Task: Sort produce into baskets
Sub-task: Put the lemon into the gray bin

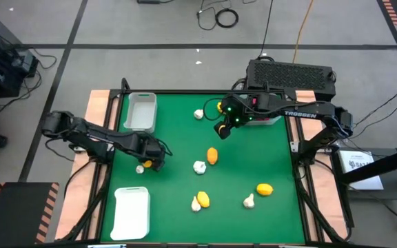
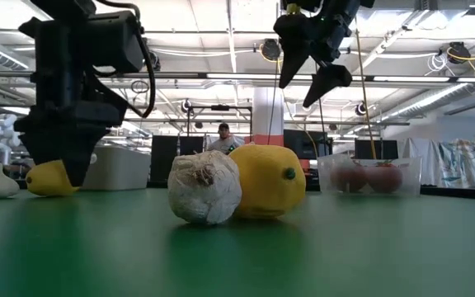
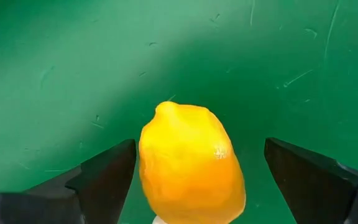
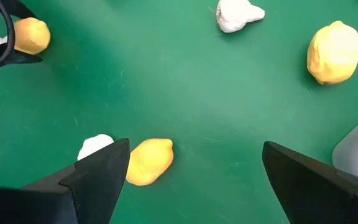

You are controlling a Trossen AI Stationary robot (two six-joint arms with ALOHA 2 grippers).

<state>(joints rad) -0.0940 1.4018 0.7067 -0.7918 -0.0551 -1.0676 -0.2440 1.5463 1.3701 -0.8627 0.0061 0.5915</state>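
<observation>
At 9 o'clock on the desk [image 1: 253, 158], my left gripper [image 1: 148, 162], released, straddles 1 lemon [image 3: 191, 165]; next, clench and lift.

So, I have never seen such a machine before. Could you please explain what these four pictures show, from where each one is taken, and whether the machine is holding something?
It is a robot with two dark arms at a green table, each ending in a two-finger gripper. One picture looks straight down, one looks level across the tabletop, and two come from cameras on the wrists.

On the table lie toy lemons and garlic bulbs, such as a lemon beside a garlic bulb in the middle. There is a grey-white bin, a flat white tray, and a clear bin with red fruits inside.

Nothing is held. The left gripper is low, its open fingers on either side of a lemon but not closed on it. The right gripper hangs open above the table.
</observation>
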